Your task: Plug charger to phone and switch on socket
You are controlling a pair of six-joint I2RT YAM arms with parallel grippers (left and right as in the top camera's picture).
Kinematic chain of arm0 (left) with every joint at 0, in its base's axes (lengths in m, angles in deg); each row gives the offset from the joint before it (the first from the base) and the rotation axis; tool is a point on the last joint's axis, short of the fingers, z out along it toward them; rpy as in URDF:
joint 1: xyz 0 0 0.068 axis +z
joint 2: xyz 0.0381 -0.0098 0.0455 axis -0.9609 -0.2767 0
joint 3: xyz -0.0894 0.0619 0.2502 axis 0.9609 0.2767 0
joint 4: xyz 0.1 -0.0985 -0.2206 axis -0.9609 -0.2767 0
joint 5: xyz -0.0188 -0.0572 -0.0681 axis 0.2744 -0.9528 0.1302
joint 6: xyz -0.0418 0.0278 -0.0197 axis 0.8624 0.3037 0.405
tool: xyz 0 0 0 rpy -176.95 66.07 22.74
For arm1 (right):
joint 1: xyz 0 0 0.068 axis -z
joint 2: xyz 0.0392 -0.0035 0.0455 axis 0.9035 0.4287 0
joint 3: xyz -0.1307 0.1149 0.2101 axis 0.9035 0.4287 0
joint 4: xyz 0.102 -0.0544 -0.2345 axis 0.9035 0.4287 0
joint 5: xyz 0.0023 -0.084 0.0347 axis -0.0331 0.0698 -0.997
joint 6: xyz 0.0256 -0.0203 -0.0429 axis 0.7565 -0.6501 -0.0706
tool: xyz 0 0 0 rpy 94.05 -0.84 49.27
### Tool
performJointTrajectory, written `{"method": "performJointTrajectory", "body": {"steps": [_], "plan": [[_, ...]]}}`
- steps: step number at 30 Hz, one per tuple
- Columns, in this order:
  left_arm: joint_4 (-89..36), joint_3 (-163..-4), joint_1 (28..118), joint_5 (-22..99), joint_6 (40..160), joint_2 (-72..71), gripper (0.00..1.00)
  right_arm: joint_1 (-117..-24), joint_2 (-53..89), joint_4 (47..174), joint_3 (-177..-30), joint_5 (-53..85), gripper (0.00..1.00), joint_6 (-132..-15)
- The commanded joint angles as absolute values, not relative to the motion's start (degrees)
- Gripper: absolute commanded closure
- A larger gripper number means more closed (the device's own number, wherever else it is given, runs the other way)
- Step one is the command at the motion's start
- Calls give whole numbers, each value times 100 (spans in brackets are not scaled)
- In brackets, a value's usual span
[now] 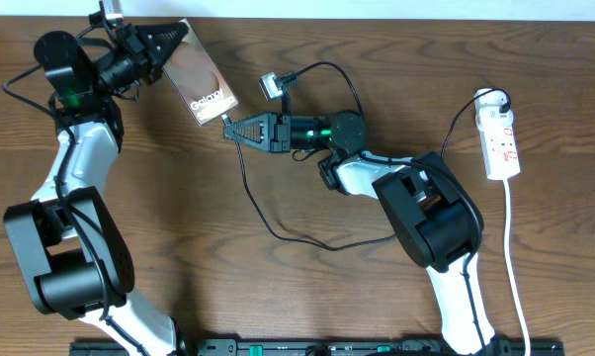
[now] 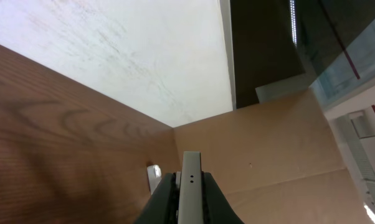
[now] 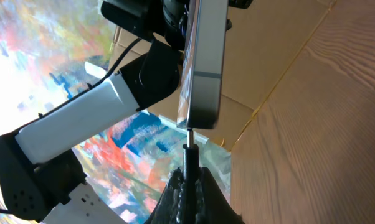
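Note:
The phone (image 1: 201, 74), a bronze slab with white lettering, is held tilted above the table at the back left, and my left gripper (image 1: 164, 44) is shut on its upper end. The left wrist view shows its grey edge (image 2: 190, 186) clamped between the fingers. My right gripper (image 1: 233, 129) is shut on the charger connector (image 3: 189, 155). The connector's metal tip touches the bottom edge of the phone (image 3: 206, 62). How far in it sits I cannot tell. The charger cable (image 1: 278, 232) loops across the table. The white socket (image 1: 501, 138) lies at the far right, apart from both grippers.
The small grey block (image 1: 271, 86) on the right gripper is its wrist camera. A white plug (image 1: 499, 99) sits in the socket's far end, and the socket's white cord (image 1: 515, 267) runs toward the front edge. Both arm bases stand at the front.

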State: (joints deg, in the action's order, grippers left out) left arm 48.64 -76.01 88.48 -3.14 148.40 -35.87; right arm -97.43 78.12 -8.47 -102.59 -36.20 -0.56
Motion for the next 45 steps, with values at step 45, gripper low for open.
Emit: {"method": "performJointTrajectory", "body": {"steps": [45], "plan": [[4899,-7633,8317,-1040,14713,-3523,93,-9794,7777,-865,-10366,-3171,99,-122]]}}
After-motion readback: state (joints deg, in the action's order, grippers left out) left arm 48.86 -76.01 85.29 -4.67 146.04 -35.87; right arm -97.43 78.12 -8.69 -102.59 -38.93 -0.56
